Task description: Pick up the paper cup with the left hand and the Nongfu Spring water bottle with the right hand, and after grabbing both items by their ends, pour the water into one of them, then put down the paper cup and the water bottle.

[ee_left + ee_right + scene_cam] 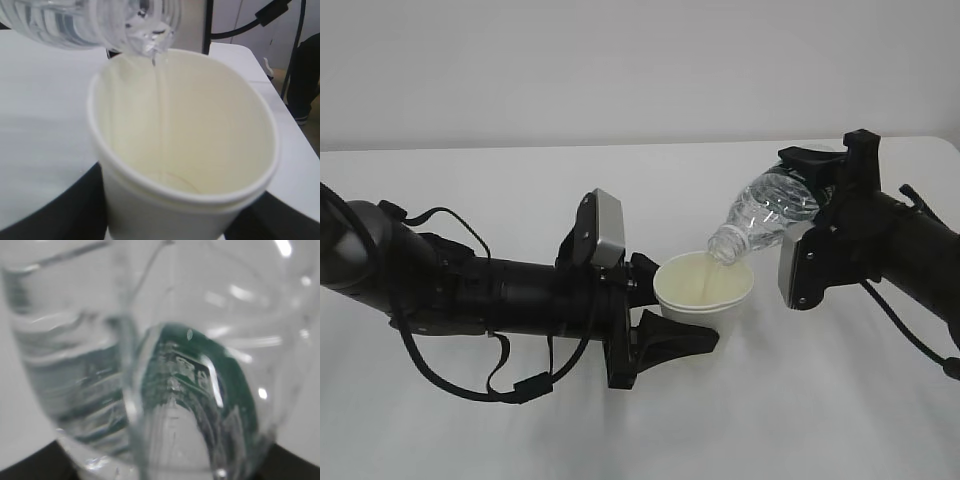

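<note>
- Two arms meet mid-table in the exterior view: left hand [665, 315] grips the cup [703, 288]; right hand [820, 215] grips the tilted bottle [765, 213], mouth over the rim.
- Left wrist view: water [159, 100] streams thinly into the cup. More tilt could overshoot the far rim.
- Right wrist view: bottle fills everything; fingers hidden.

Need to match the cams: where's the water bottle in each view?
Exterior: water bottle right of centre, tilted mouth-down over the paper cup, held by the right hand.
Left wrist: its neck and ribbed body along the top edge, above the cup.
Right wrist: fills the frame, close and blurred.
Shared landmark: the bottle's ribbed body.
</note>
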